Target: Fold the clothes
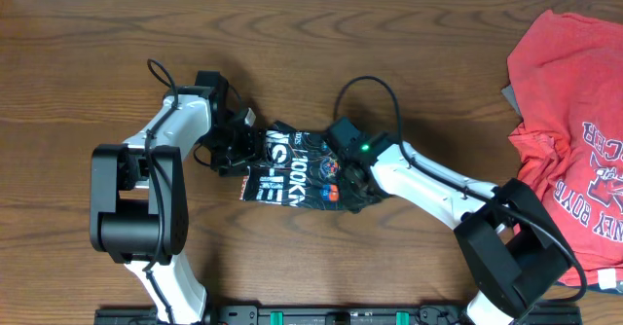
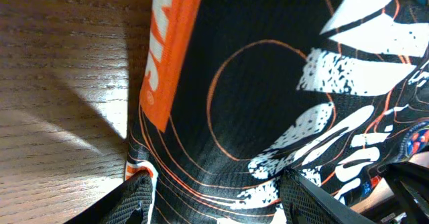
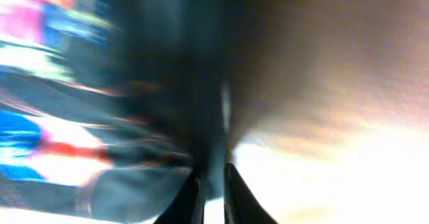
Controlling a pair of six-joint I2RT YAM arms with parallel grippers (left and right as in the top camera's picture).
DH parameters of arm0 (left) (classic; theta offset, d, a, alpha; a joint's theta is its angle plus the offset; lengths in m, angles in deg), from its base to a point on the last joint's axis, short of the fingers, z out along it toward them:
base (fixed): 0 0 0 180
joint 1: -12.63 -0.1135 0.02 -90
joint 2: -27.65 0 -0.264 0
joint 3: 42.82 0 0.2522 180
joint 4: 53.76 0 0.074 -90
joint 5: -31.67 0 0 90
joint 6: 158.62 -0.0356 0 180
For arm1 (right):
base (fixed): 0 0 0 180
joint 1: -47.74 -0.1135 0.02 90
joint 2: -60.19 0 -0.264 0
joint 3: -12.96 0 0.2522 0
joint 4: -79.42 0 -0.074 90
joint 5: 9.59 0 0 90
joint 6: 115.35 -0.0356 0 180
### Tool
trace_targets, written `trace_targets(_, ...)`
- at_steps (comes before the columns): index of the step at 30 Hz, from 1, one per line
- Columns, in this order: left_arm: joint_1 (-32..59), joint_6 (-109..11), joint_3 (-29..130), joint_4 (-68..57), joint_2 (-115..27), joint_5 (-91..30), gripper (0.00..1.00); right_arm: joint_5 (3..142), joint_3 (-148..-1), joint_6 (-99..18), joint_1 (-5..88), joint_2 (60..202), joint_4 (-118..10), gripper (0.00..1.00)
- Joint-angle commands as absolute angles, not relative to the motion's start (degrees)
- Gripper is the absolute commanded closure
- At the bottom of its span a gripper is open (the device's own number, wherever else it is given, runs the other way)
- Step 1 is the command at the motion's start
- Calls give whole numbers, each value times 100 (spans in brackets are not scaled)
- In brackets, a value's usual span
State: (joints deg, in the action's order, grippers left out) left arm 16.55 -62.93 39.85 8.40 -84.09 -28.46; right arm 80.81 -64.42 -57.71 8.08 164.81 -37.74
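Your right wrist view is smeared: the black thin sports jersey with orange-and-white print (image 3: 80, 137) shows as streaks, and you cannot tell whether the right gripper (image 3: 213, 190) pinches it. Overhead, the red T-shirt with white lettering (image 1: 569, 111) runs off the right edge.

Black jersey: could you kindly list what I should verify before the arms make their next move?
1. Left gripper open, jersey between its fingers: ok.
2. Right gripper holding the jersey: cannot tell; its wrist view is blurred.
3. Jersey lying flat: cannot tell; both arms cover its ends.
4. Red T-shirt apart from the jersey: ok.
5. Jersey wholly on the table: ok.
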Motion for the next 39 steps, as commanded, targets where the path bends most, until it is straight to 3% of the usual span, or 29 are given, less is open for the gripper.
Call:
trace_targets(1,1664,-6387,3838,873,-8477,-2947,37,8438,-6444,-6429,835,16474,-3693,85)
trace_targets(12,1592,-6389,4345,768,-8086,-2947,37,8571,-6466,-6149,1412,15263,-3741,76)
trace_targets(17,1600,-6391,4463,-308,-7712,-2947,36,7437,-6466,-5181,1521,15053,-4080,74)
trace_targets(25,1710,-6391,4426,-1575,-8007,-2954,36,6335,-6448,-5096,1191,15368,-4082,74)
trace_targets(39,1935,-6411,4400,-736,-8750,-3340,38,6346,-6448,-5107,469,16483,-4237,74)
